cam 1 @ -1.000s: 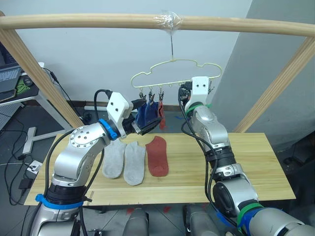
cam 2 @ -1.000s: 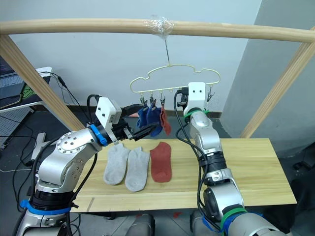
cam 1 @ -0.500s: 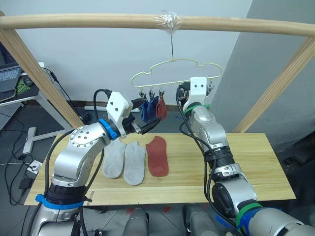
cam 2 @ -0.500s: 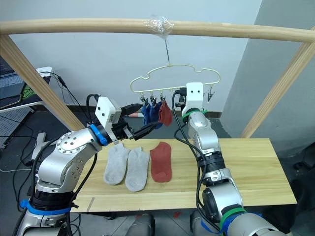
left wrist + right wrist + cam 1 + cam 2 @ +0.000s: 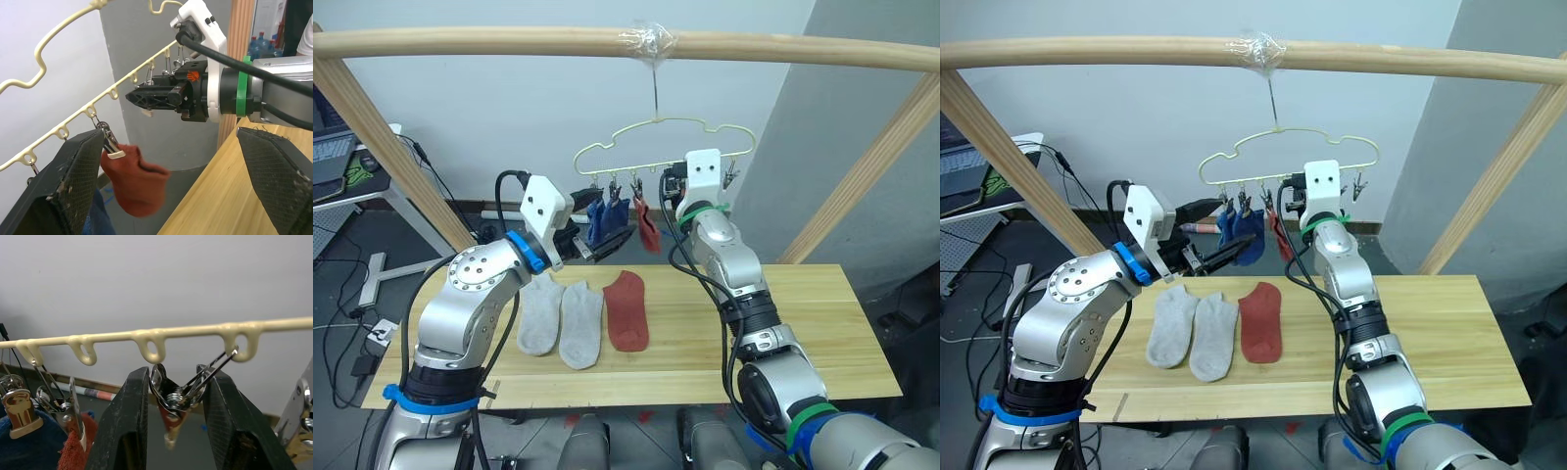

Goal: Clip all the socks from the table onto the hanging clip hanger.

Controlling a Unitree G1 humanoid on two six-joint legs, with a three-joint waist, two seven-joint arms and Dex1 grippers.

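Left eye view: a round wooden pole frame (image 5: 607, 41) is standing over a light wood tabletop (image 5: 783, 333), and the clip hanger (image 5: 661, 147) is hanging from the pole's middle. Directly below the clip hanger, three socks are lying flat on the tabletop: two grey socks (image 5: 560, 315) side by side and one rust red sock (image 5: 626, 309). Two blue socks (image 5: 605, 217) and another red sock (image 5: 648, 227) are already hanging from clips at the hanger's left end. The left hand (image 5: 597, 247) is hovering just in front of those hung socks, spread wide and holding nothing. The right hand (image 5: 176, 431) is reaching up under the hanger's bar, narrowly parted around an empty metal clip (image 5: 180, 392). Judging from this, squeezing that clip squarely and keeping the hanger from swinging would help. No readable writing is showing.
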